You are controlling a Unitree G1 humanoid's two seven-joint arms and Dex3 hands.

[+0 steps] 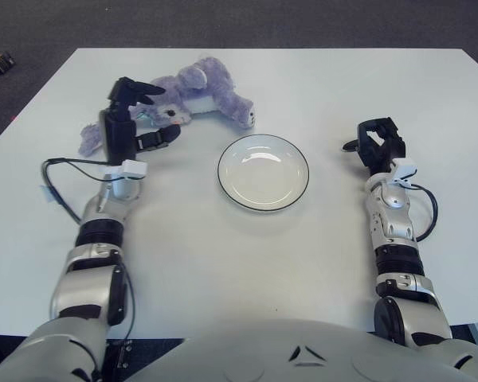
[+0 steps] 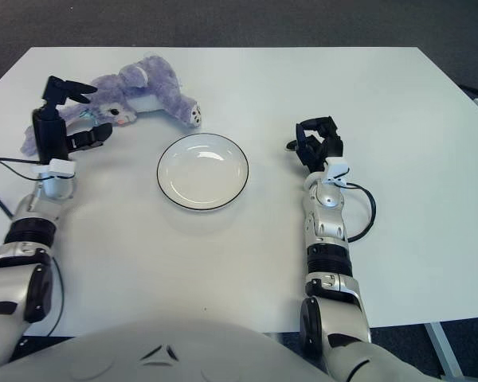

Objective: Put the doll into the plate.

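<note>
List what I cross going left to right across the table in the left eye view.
Left hand → purple plush doll → white plate → right hand.

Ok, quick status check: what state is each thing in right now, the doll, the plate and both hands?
purple plush doll: lying on its side on the table, behind the plate, not held.
plate: upright, empty, white with a dark rim.
left hand: fingers only slightly open at the doll's near side, not closed on it.
right hand: fingers curled, holding nothing, to the right of the plate.
white table: carries doll and plate.
</note>
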